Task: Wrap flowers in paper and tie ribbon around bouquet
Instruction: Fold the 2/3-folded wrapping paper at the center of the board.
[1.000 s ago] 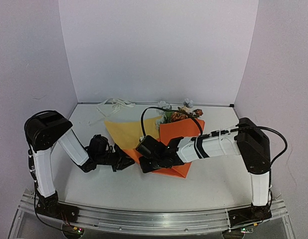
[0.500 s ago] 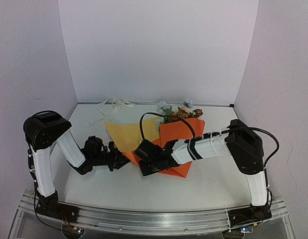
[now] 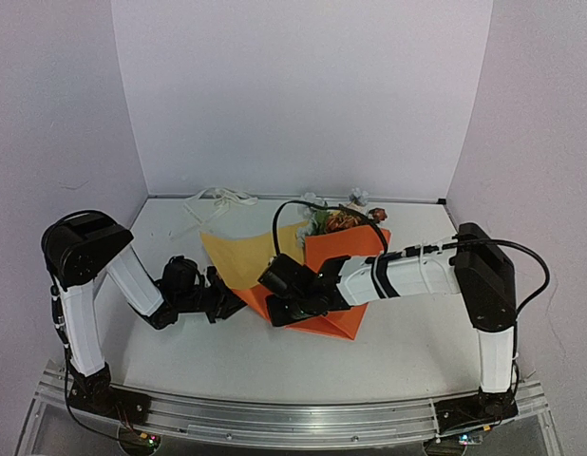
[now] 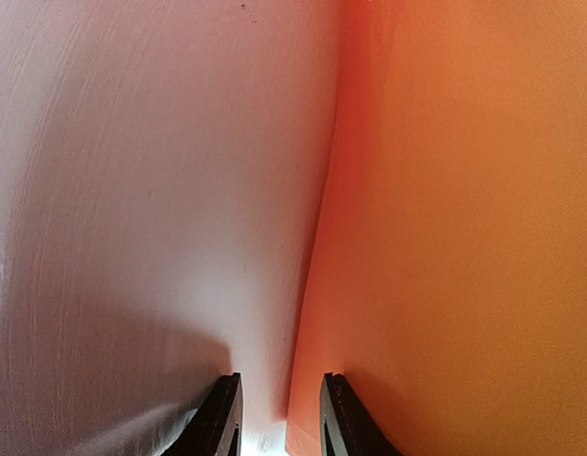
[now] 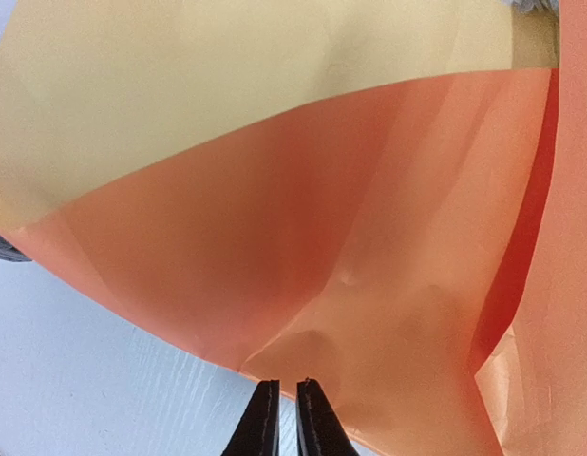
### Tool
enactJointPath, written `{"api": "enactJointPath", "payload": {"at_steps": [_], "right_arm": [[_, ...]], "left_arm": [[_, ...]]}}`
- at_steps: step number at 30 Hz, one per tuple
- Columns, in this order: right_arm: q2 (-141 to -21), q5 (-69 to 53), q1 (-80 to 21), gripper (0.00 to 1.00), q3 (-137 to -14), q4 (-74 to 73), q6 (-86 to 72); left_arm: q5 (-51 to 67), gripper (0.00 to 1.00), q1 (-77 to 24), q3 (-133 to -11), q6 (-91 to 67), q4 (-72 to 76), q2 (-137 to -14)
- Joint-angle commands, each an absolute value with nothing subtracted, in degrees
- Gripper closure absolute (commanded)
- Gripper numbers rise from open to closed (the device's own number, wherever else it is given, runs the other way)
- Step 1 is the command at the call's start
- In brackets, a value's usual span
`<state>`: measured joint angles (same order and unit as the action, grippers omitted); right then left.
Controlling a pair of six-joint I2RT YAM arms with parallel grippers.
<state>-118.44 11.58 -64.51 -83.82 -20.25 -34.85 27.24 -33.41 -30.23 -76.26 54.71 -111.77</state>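
Observation:
The paper lies mid-table, its orange flap folded over the flowers, whose heads show at the far end; its yellow face is bared on the left. The ribbon lies loose at the back left. My left gripper is low at the paper's left edge. In the left wrist view that gripper is open, with the orange edge running between its fingers. My right gripper is at the paper's near corner; close up, the right gripper is slightly open at the paper's lower edge.
White walls close in the table at the back and on both sides. The right arm stretches across the near part of the paper. A black cable arcs over the flowers.
The right gripper's jaws are still slightly apart at the paper's near edge. The left gripper has stayed by the paper's left edge, shifting only slightly.

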Motion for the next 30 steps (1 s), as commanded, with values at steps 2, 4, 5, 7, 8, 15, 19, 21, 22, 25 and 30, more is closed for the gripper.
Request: {"api": "enactJointPath", "payload": {"at_steps": [2,4,5,7,8,15,19,21,22,25,30], "right_arm": [[-119.17,11.82,-64.27,0.95,-83.23,-21.27,-36.30],[-119.88,11.61,-64.31,0.97,-83.04,-21.27,-36.49],[-120.22,11.46,-64.27,0.98,-82.99,-21.27,-36.60],[-121.14,10.76,-64.28,1.00,-83.15,-21.27,-36.78],[-121.55,10.42,-64.32,1.00,-83.27,-21.27,-37.05],[-122.54,9.06,-64.35,1.00,-81.72,-20.72,-38.99],[-122.22,8.29,-64.44,1.00,-80.29,-19.64,-39.86],[-122.29,8.43,-64.58,1.00,-79.93,-19.35,-40.17],[-122.08,8.63,-64.65,1.00,-79.71,-19.18,-40.24],[-120.58,9.20,-64.70,0.98,-79.25,-18.85,-39.79],[-113.15,10.49,-64.28,0.86,-80.82,-20.22,-37.65]], "left_arm": [[26.11,0.69,-33.05,-32.03,-74.43,51.45,-110.20],[26.14,0.69,-33.04,-32.37,-74.20,51.17,-110.19],[26.17,0.70,-33.09,-32.55,-73.98,50.91,-110.20],[26.26,0.70,-33.05,-32.92,-73.78,50.43,-110.18],[26.24,0.70,-33.06,-33.04,-73.68,50.21,-110.15],[26.22,0.70,-33.03,-34.01,-72.75,48.80,-109.88],[26.27,0.70,-33.05,-34.61,-72.31,48.39,-109.83],[26.28,0.70,-33.05,-35.07,-71.85,47.78,-109.44],[26.27,0.70,-33.05,-35.40,-71.46,47.29,-109.14],[26.07,0.69,-33.06,-36.53,-69.83,45.37,-108.24],[25.96,0.69,-33.13,-38.60,-67.08,41.75,-107.11]]}}
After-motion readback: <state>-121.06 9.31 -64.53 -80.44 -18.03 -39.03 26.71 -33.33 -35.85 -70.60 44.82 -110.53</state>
